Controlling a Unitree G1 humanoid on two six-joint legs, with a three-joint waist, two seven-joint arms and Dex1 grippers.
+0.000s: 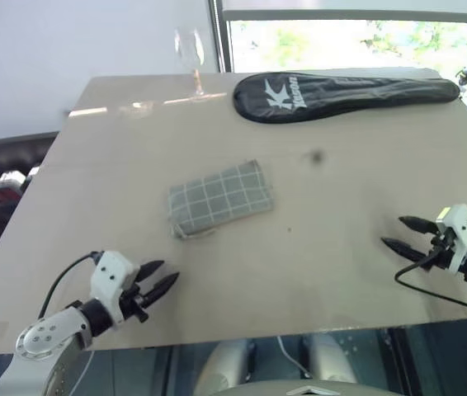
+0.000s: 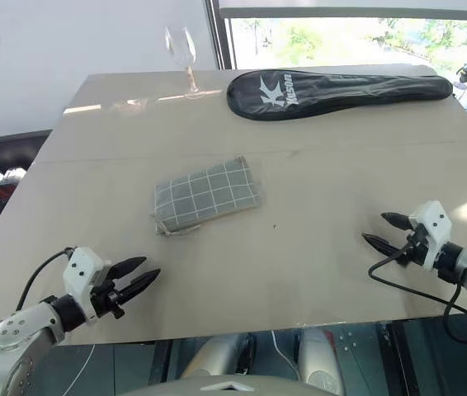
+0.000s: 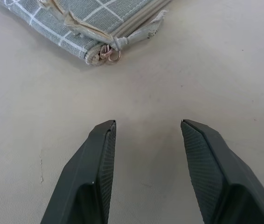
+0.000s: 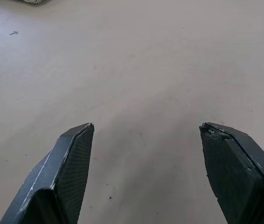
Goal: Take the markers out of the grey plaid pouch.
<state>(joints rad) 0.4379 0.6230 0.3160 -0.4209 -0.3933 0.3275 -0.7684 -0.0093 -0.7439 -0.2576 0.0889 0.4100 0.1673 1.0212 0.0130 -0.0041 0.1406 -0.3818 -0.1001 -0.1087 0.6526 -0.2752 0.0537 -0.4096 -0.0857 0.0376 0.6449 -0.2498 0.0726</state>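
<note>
The grey plaid pouch [image 1: 219,199] lies flat near the middle of the table, its zipper closed; its zipper-pull corner [image 3: 108,52] shows in the left wrist view. The markers are hidden. My left gripper [image 1: 161,279] hovers near the table's front left edge, open and empty, pointing toward the pouch a short way off. My right gripper [image 1: 400,233] hangs at the front right, open wide with nothing between its fingers, well apart from the pouch.
A long black racket cover [image 1: 341,95] lies along the far right of the table [image 1: 341,190]. A wine glass [image 1: 190,58] stands at the far edge beside it. The table's front edge runs just under both grippers.
</note>
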